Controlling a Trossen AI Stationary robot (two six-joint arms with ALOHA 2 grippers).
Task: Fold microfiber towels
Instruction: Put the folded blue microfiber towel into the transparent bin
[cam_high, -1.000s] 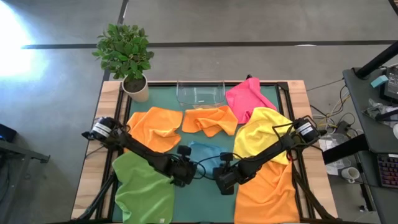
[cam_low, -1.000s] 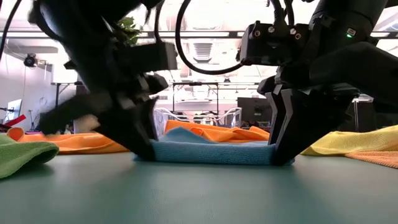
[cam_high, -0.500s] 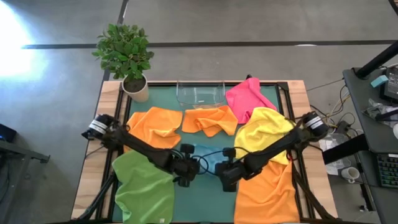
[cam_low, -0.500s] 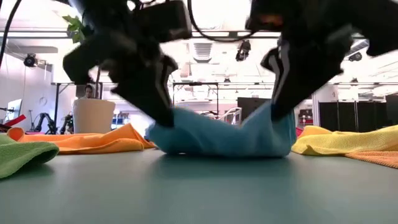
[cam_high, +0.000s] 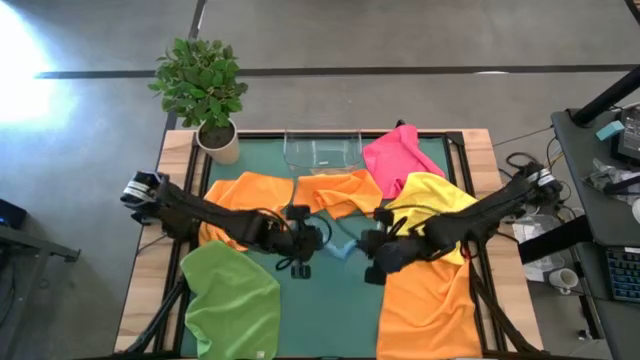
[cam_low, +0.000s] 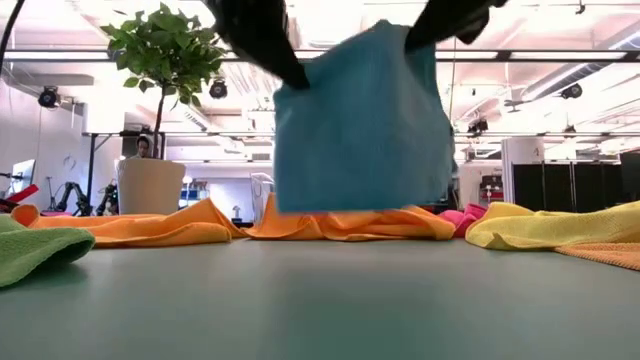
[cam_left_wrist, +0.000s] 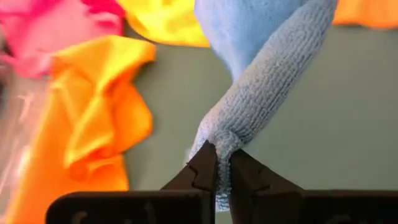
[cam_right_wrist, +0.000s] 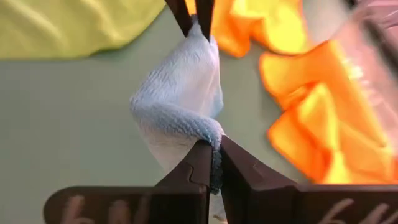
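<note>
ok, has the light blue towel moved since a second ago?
Yes. The light blue towel lay flat on the table; now it hangs above the table, lifted by the left gripper and right gripper.

Desk (cam_high: 330, 310) layout: potted plant (cam_high: 205, 95) at 11 o'clock; tray (cam_high: 322, 150) at 12; suspended towel (cam_low: 362, 118) at centre, between left end effector (cam_high: 312, 243) and right end effector (cam_high: 372, 243).

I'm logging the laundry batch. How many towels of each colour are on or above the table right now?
Orange towels: 3
Yellow towel: 1
Pink towel: 1
Green towel: 1
Light blue towel, held up by both grippers: 1
Total: 7
</note>
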